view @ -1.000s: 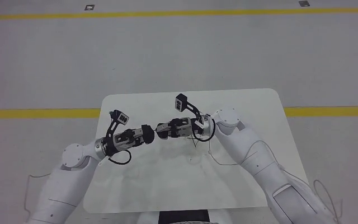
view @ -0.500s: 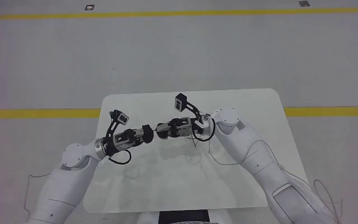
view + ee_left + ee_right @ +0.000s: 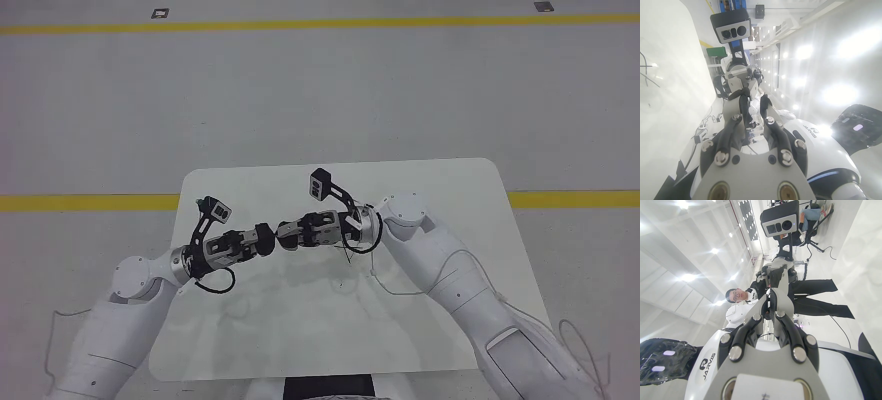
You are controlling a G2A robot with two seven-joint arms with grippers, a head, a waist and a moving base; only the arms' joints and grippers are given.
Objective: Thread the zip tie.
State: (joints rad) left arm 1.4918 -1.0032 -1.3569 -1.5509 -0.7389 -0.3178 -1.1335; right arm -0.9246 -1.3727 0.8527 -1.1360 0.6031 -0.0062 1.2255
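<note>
Got the left gripper [image 3: 263,238] and right gripper [image 3: 284,235] nose to nose mid-frame over the white table [image 3: 450,200]. Looks like a small gap between the left one's fingers, right one's pinched together. Spotted the zip tie [image 3: 349,252], thin black strand, just left of centre between the gripper tips.

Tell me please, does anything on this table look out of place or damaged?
Nothing looks damaged or spilled. The one untidy thing: a few thin black strips, perhaps spare zip ties, lie loose and crossed over each other on the white table near the right arm.
</note>
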